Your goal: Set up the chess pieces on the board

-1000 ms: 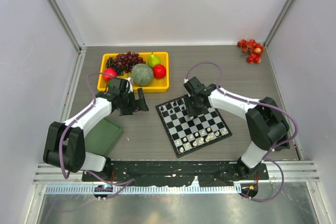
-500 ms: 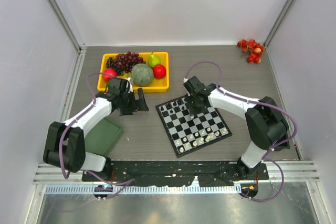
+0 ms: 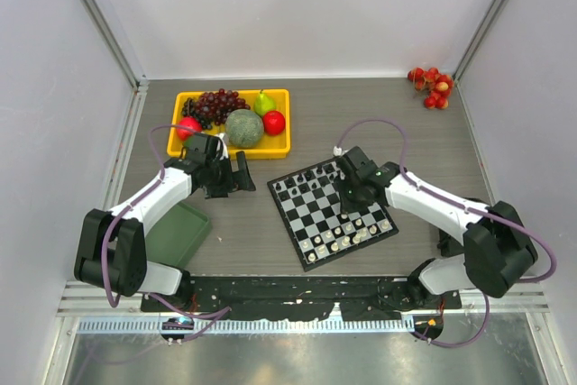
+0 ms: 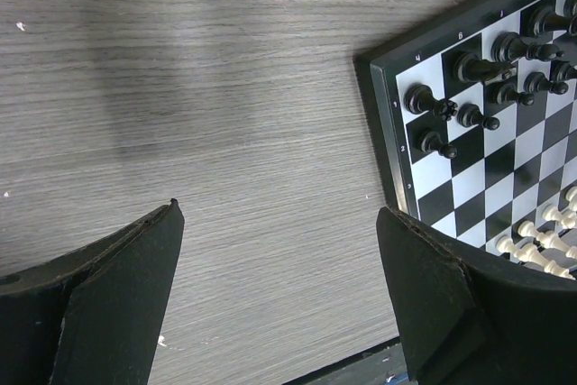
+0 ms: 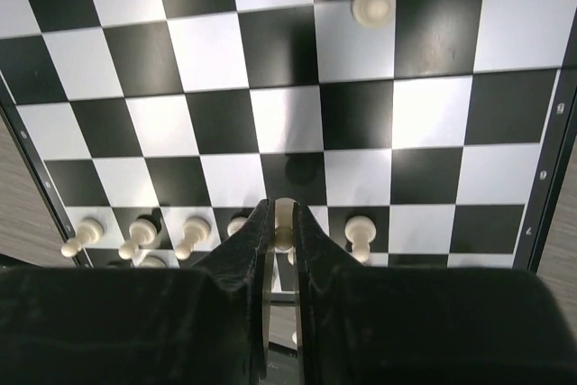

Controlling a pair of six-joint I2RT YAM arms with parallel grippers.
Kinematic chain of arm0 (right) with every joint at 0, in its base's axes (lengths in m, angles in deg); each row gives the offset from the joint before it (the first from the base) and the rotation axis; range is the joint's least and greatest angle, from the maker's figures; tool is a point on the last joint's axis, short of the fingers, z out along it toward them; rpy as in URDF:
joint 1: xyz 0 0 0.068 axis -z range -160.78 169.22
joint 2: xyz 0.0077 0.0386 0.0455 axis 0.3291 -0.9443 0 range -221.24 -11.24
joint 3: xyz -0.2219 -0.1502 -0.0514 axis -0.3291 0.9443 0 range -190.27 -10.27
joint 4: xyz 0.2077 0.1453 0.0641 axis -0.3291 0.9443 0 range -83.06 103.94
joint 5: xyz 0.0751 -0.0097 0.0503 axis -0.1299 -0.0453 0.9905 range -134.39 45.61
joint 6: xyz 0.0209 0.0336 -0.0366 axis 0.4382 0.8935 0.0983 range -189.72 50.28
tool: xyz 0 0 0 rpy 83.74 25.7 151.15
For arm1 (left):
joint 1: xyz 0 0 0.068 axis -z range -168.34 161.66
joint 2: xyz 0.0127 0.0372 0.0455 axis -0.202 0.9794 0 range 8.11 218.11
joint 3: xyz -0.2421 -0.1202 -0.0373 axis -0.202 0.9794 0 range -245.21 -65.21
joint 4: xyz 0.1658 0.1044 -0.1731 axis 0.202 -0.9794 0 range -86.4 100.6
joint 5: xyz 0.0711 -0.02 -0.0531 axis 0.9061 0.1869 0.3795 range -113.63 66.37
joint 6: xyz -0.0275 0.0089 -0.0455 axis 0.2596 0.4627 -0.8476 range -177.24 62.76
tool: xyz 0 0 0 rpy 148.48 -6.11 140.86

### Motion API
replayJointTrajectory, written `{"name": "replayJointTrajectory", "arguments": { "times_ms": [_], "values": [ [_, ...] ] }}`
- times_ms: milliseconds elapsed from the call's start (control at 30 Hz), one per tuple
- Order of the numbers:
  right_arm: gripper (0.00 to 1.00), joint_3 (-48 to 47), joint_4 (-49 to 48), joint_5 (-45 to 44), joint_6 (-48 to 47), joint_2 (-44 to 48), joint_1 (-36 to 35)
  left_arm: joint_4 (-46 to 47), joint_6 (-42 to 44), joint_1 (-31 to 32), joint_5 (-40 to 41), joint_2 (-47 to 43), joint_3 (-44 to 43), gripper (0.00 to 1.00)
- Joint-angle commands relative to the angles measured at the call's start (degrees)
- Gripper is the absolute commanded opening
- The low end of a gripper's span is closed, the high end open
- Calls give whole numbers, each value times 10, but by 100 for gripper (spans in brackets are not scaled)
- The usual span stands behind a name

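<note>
The board [image 3: 312, 219] lies in the middle of the table, also seen in the left wrist view as the board [image 4: 488, 161]. Black chess pieces [image 3: 301, 186] crowd its far left corner and cream ones [image 3: 343, 240] line its near edge. My right gripper [image 3: 353, 188] hovers over the board's right half. In its wrist view the right gripper [image 5: 283, 209] is shut on a cream pawn [image 5: 284, 233], above a row of cream pawns [image 5: 135, 233]. A lone cream pawn [image 5: 372, 4] stands farther out. My left gripper [image 3: 242, 173] is open over bare table left of the board, nothing between its fingers [image 4: 135, 268].
A yellow tray [image 3: 280, 147] with grapes, a pear, a green melon and red fruit sits at the back left. A green tray [image 3: 180, 232] lies under the left arm. Red berries [image 3: 430, 86] rest at the back right corner.
The right arm has swung to the right and its gripper has shifted across the board toward the right side, closing on a cream pawn. The left arm has not moved.
</note>
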Motion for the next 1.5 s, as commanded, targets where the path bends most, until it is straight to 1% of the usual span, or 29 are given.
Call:
{"name": "replayJointTrajectory", "arguments": {
  "times_ms": [0, 133, 233, 433, 667, 800, 1200, 1300, 1400, 1467],
  "values": [
    [13, 23, 8, 3, 24, 43, -2, 19, -3, 1, -9, 1, -19, 95],
    [13, 32, 4, 1, 32, 51, -2, 15, -2, 1, -10, 0, -24, 96],
    [13, 24, 11, -25, 31, 53, -1, 13, -1, 1, -9, -2, -25, 96],
    [13, 16, 17, -43, 29, 49, 12, 10, 0, 1, -7, -5, -22, 95],
    [13, 38, 16, -51, 15, 63, 69, 8, 2, 1, -3, -4, -20, 96],
    [14, 55, 13, -45, 13, 72, 84, 8, 1, 1, -5, 0, -25, 95],
    [13, 98, 14, -46, 32, 78, 92, 11, 2, 1, -7, 2, -23, 95],
    [15, 97, 10, -42, 32, 76, 92, 11, 2, 1, -5, 3, -24, 95],
    [19, 92, 6, -43, 28, 71, 92, 11, 2, 1, -6, 3, -24, 95],
    [19, 84, 4, -45, 25, 68, 92, 14, 1, 1, -6, 4, -22, 95]
  ]
}}
